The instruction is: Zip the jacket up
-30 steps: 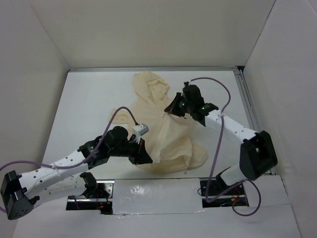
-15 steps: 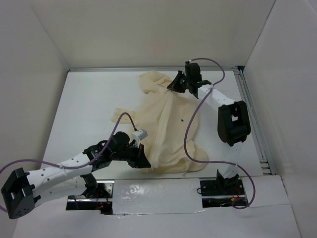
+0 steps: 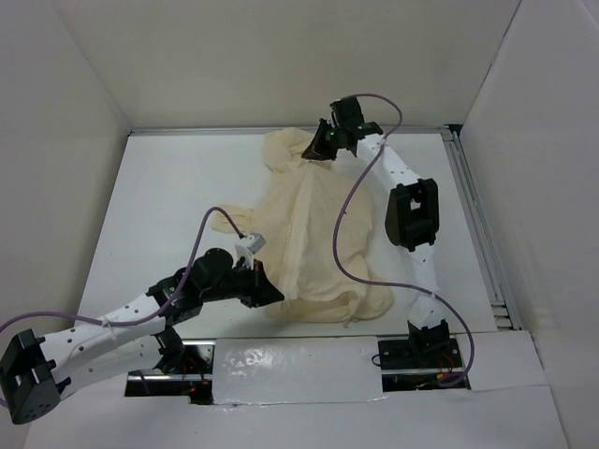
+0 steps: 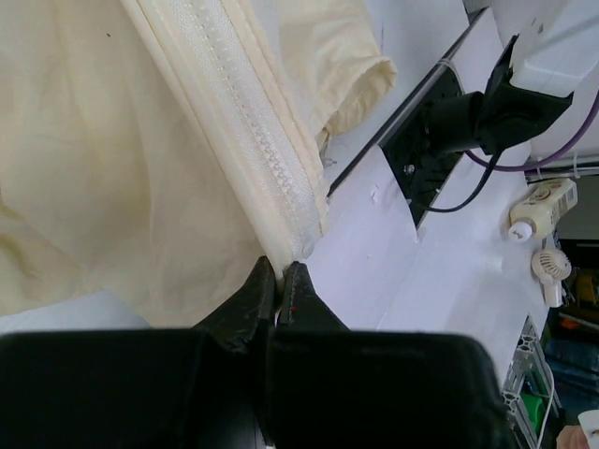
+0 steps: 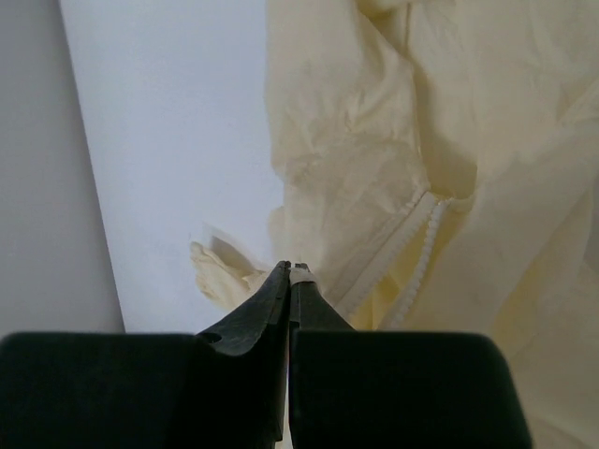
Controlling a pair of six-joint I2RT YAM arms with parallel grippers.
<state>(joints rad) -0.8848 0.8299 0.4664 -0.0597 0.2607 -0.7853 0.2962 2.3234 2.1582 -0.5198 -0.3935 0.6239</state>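
Observation:
The cream jacket [image 3: 323,234] lies stretched along the table, hood at the far end. My left gripper [image 3: 274,297] is shut on the bottom end of the jacket's zipper hem; in the left wrist view [image 4: 280,271] the closed zipper [image 4: 239,131] runs away from the tips. My right gripper [image 3: 312,150] is at the collar by the hood. In the right wrist view [image 5: 291,269] it is shut on a small pale zipper pull. Loose zipper teeth [image 5: 426,245] curve beside it on the jacket [image 5: 468,112].
White walls enclose the table on three sides. A metal rail [image 3: 468,206] runs along the right edge. The arm mounts [image 3: 412,360] sit at the near edge. A sleeve cuff [image 4: 360,84] lies near the black mount [image 4: 440,131]. Purple cables hang over the jacket.
My right gripper has moved from the chest up to the collar at the far end, along the zipper. The jacket is pulled straighter. My left gripper keeps hold of the bottom hem.

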